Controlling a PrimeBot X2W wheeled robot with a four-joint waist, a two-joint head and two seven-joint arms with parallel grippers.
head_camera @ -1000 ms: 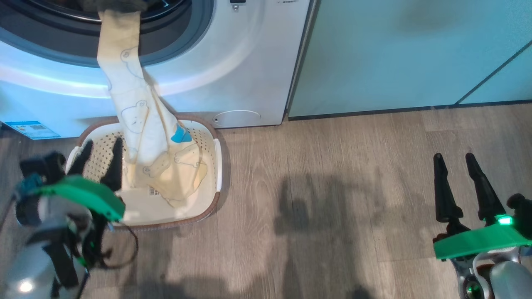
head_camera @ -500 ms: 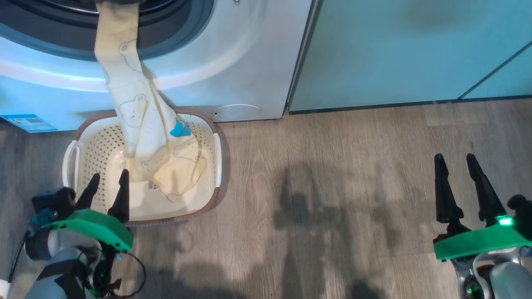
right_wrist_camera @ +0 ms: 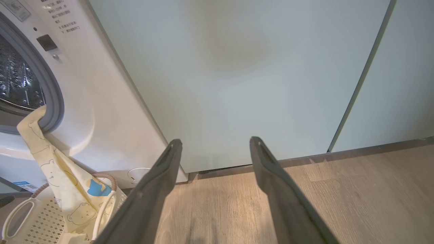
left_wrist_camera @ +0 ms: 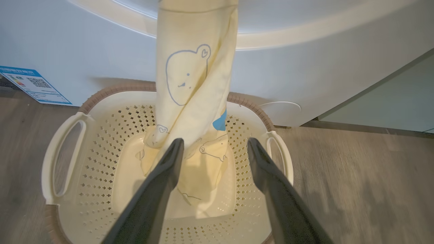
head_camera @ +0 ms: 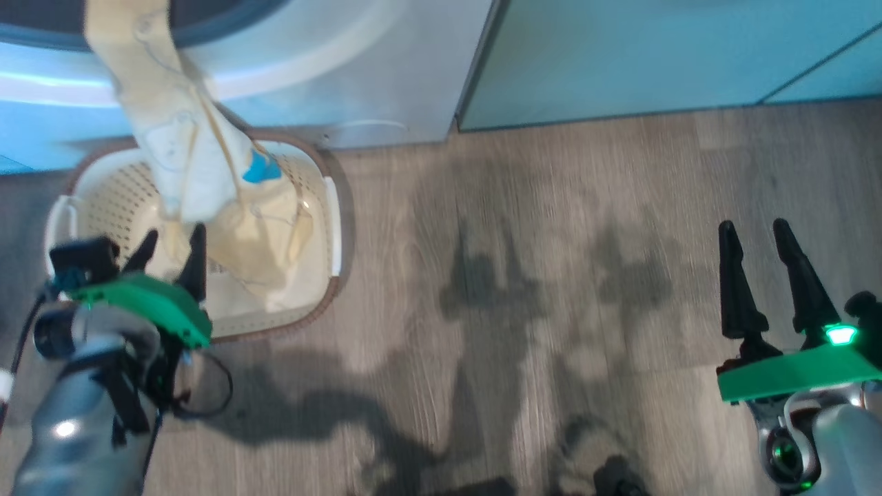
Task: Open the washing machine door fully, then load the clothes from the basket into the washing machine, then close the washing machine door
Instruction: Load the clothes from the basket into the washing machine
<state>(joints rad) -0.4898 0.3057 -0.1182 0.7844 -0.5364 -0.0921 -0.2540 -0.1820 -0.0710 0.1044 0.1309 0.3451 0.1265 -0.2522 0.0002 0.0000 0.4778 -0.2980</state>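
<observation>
Hovering spread-fingered over the basket [left_wrist_camera: 112, 88], the left gripper [head_camera: 175, 233] is loading the clothes [left_wrist_camera: 190, 78] dangling from the washing machine [left_wrist_camera: 305, 74], likely needing next a pinch on their lower bundle.

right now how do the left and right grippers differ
The left gripper hangs over the basket; the right gripper hangs over bare wooden floor.
The left gripper points at the clothes draped from the washing machine into the basket; the right gripper faces a pale green cabinet door, with nothing near its fingers.
Shared: both are open and hold nothing.
</observation>
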